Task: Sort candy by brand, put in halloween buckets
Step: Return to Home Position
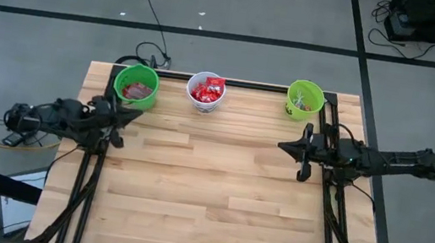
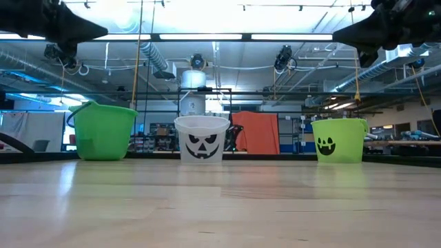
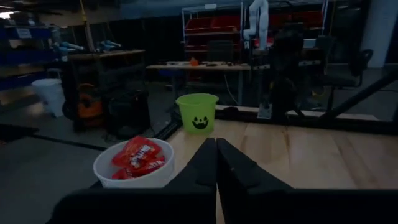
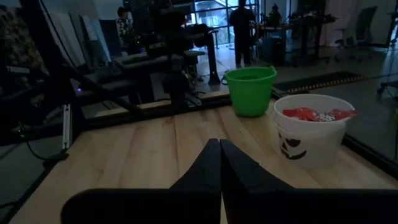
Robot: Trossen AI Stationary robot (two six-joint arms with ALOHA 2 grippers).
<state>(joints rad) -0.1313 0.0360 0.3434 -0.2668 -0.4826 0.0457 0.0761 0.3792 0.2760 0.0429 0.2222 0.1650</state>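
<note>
High view suggests your sorting is done: candy (image 1: 207, 91) sits in the halloween buckets (image 1: 151, 99) along the table's (image 1: 216, 189) far edge. Left gripper (image 3: 216, 144) and right gripper (image 4: 220, 144) are clenched empty; you need only park both arms.

The left arm (image 1: 56, 114) and right arm (image 1: 383, 159) are held level and raised, pointing inward toward each other. The left gripper (image 3: 216, 144) and right gripper (image 4: 220, 144) each have their fingers pressed together.

Ceiling strip lights (image 2: 207, 36) glare; wrist views dim.
</note>
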